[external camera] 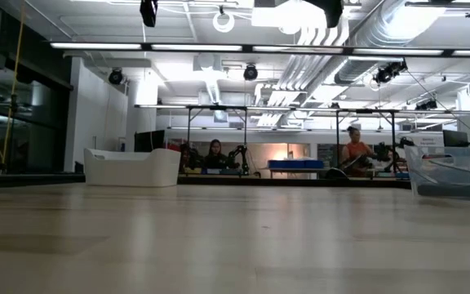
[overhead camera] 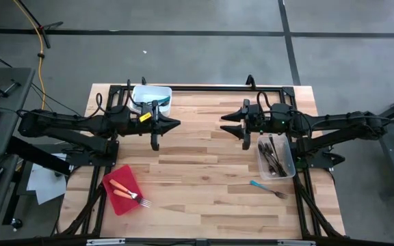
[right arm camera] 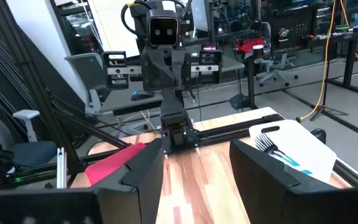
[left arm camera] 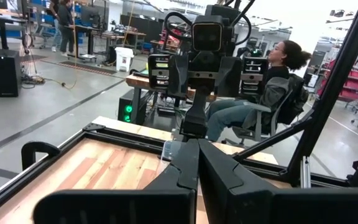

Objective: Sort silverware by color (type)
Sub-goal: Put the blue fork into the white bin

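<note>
A: Item one, the table [overhead camera: 204, 205]?
B: Pale wood planks in a black frame. Both arms reach in from the sides and hang above its far half, facing each other.

A: Left gripper [overhead camera: 154, 145]?
B: Above the table just in front of the white tub [overhead camera: 152, 98]. Jaws pressed together, nothing between them; the left wrist view shows the two dark fingers [left arm camera: 219, 171] meeting in a point.

A: Right gripper [overhead camera: 245, 144]?
B: Above the table just beside the clear tub [overhead camera: 276, 156], toward the table's middle. Jaws standing well apart, empty; the right wrist view shows bare planks between the fingers [right arm camera: 266, 168].

A: Silverware, by lot?
B: Orange-handled pieces [overhead camera: 122, 189], lying on the red tray [overhead camera: 120, 188] at the near left, with a metal fork head [overhead camera: 143, 202] sticking out over the tray's edge onto the wood. Dark pieces [overhead camera: 273, 156], a bundle inside the clear tub at the right. One teal-handled fork [overhead camera: 268, 189], loose on the table just in front of the clear tub, touching neither tub nor tray.

A: White tub contents?
B: The right wrist view shows a dark-tined piece [right arm camera: 267, 144] and something teal lying in it; the count cannot be told.

A: Beyond the table?
B: A workshop; a seated person [left arm camera: 260, 93] behind the right arm, others at far benches in the low view.
</note>
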You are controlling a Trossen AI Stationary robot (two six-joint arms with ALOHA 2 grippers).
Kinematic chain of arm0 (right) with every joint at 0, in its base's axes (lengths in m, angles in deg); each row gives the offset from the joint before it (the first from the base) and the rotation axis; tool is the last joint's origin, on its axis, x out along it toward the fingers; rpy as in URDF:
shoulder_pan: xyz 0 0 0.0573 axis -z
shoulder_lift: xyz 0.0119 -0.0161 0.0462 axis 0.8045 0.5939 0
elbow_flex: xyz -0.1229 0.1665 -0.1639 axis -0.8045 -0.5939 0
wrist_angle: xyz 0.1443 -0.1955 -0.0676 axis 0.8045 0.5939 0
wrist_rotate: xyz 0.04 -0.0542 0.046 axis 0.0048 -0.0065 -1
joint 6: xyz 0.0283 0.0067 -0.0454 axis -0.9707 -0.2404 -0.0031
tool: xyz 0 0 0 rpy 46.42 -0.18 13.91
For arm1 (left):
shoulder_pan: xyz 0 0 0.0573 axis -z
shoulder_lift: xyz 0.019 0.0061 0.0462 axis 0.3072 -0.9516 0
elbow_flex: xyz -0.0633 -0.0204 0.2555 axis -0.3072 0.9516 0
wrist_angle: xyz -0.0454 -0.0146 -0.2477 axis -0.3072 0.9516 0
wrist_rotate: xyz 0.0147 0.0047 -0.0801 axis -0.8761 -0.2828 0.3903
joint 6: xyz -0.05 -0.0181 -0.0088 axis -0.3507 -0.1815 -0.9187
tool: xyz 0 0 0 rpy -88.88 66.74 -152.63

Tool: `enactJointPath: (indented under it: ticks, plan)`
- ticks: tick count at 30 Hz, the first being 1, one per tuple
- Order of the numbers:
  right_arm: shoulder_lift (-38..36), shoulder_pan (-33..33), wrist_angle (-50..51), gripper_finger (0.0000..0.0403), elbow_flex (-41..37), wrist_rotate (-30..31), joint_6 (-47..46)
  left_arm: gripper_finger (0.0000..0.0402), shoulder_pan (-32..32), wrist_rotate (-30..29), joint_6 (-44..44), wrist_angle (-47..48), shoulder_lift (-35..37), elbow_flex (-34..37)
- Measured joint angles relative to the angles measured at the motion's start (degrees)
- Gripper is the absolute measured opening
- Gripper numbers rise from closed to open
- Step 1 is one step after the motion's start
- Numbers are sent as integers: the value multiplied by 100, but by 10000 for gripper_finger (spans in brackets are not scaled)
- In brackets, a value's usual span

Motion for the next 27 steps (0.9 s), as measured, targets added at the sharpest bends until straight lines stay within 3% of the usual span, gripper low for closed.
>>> enactJointPath:
  ticks: [10, 14, 19, 22, 27]
  plan:
    - [0, 0, 6, 170, 0, -4, -49, 0, 0, -2, 0, -2, 0, 0]
    - [-1, -7, 36, 170, 0, -45, -1068, 0, 0, -2, -2, -2, 0, 0]
    - [-2, -325, 459, 170, 0, -922, -2343, 0, 0, -4, 0, 4, 0, 0]
    - [-2, -775, 1142, 170, 7, -1001, -2773, 0, 0, -4, 0, 68, 0, 0]
    - [76, -1634, 3660, 169, 504, -859, -3612, 0, 0, -4, 0, 82, -2, 0]
